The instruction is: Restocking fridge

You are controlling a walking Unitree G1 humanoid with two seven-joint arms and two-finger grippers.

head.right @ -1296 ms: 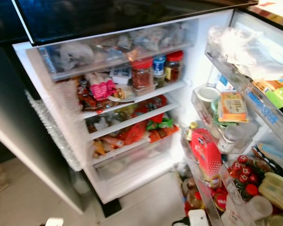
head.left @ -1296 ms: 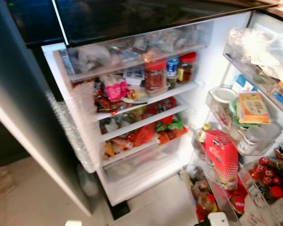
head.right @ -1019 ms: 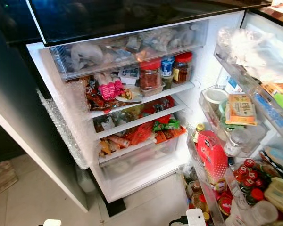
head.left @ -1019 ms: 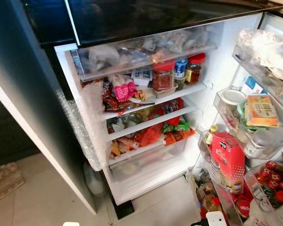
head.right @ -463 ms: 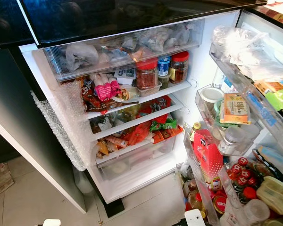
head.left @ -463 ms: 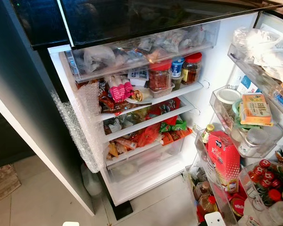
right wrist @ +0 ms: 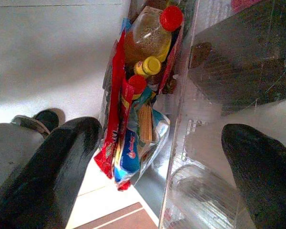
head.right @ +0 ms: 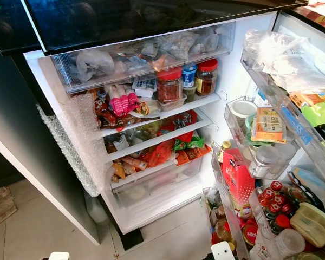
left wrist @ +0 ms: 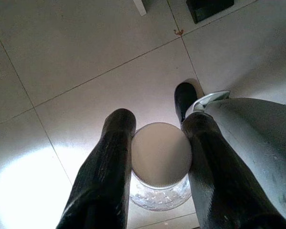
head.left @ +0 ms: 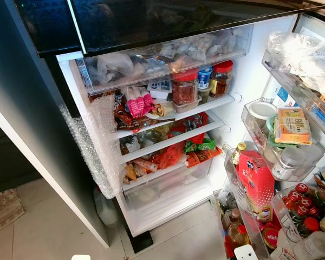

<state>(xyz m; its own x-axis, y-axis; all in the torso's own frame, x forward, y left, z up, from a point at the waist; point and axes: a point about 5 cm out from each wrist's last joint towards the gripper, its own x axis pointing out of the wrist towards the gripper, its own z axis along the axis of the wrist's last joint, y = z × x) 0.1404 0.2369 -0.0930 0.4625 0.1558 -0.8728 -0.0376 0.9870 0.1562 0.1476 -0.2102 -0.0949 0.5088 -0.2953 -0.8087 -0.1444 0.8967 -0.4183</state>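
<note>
The fridge (head.left: 168, 135) stands open before me, its shelves crammed with packets and jars. My left gripper (left wrist: 159, 125) hangs low over the tiled floor, shut on a clear glass jar with a white lid (left wrist: 161, 152), one black finger (left wrist: 107, 162) on each side of it. My right gripper (right wrist: 159, 133) is open wide, low beside the door's bottom bin (right wrist: 195, 119). Past it are an oil bottle with a red cap (right wrist: 150, 33), a yellow-capped bottle (right wrist: 149, 66) and food packets (right wrist: 128, 148).
The open door on the right carries bins with a red carton (head.left: 258, 181), small red-capped bottles (head.left: 306, 203) and tubs (head.left: 290, 125). Red-lidded jars (head.left: 184, 88) stand on the top shelf under a clear drawer (head.left: 162, 54). A dark panel (head.left: 27, 141) closes the left side. Pale floor tiles (head.left: 49, 233) lie below.
The head view has swung a little right, then back left and steadied. Nothing in the fridge has moved.
</note>
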